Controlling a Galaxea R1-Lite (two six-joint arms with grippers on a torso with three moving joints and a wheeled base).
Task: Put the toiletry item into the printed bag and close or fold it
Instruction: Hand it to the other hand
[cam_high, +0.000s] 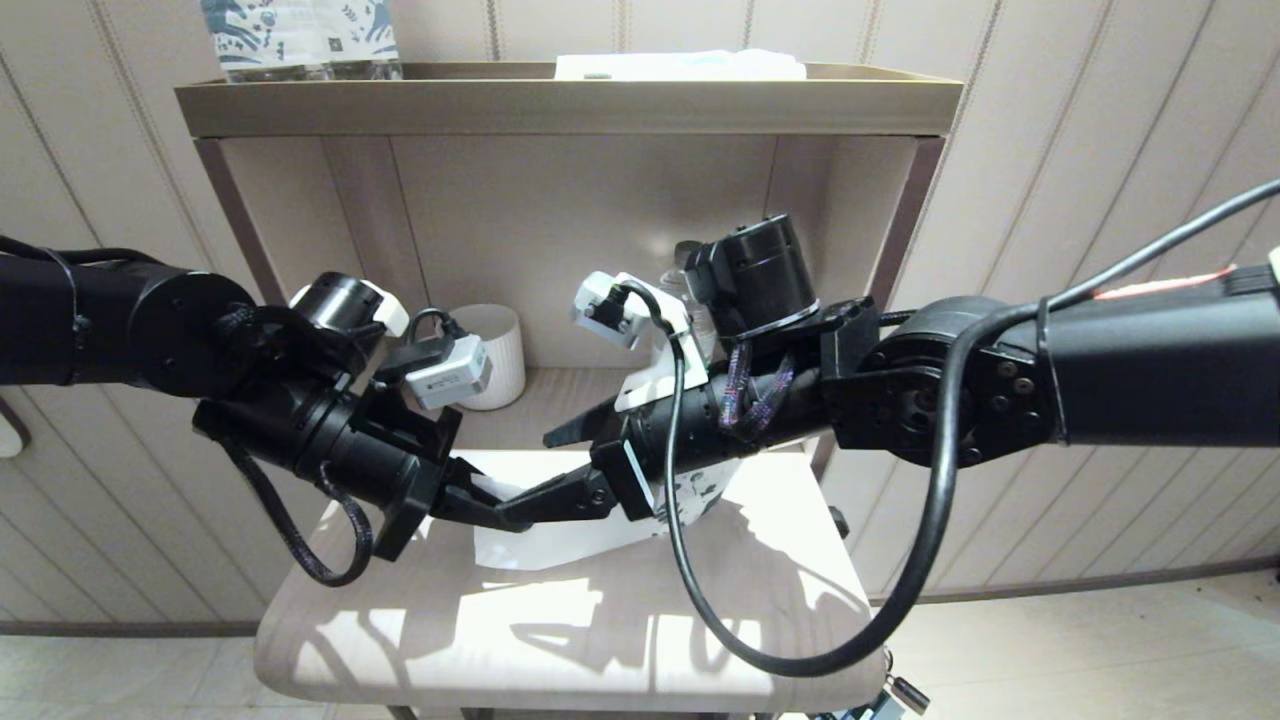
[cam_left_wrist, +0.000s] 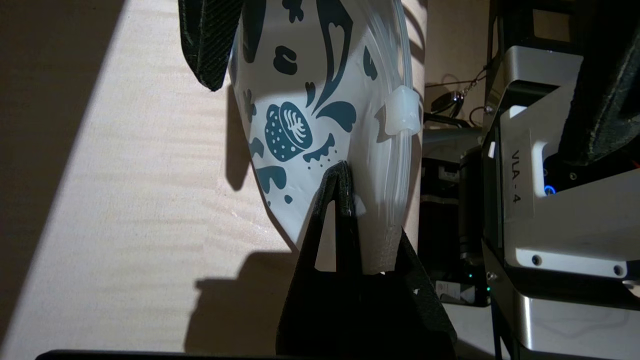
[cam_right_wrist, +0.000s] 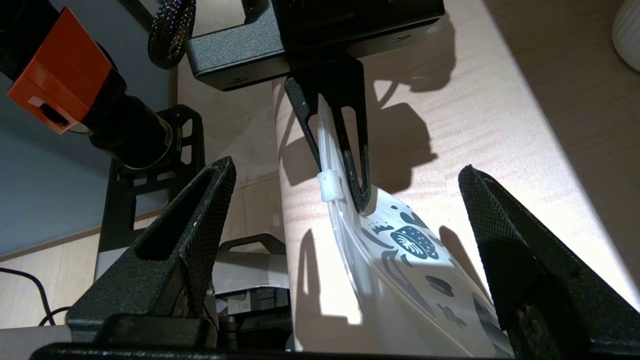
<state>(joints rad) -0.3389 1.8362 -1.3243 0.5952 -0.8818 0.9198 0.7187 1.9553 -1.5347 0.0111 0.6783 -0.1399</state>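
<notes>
The left hand (cam_high: 480, 505) is pinched tight on the zip edge of the flat white pouch with blue leaf prints (cam_high: 560, 535), lifting it off the pale wooden worktop (cam_high: 560, 640) at centre. The right hand (cam_high: 555, 465), spread wide at three o'clock, holds nothing. No toothbrush shows; closing seems unfinished, slider (cam_left_wrist: 401, 116) mid-track

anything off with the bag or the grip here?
Left gripper is shut on the printed bag near its zip edge, holding it bent up off the table. Right gripper is open around it. The slider sits partway along the zip. No toothbrush shows; inside or not, cannot tell.
</notes>
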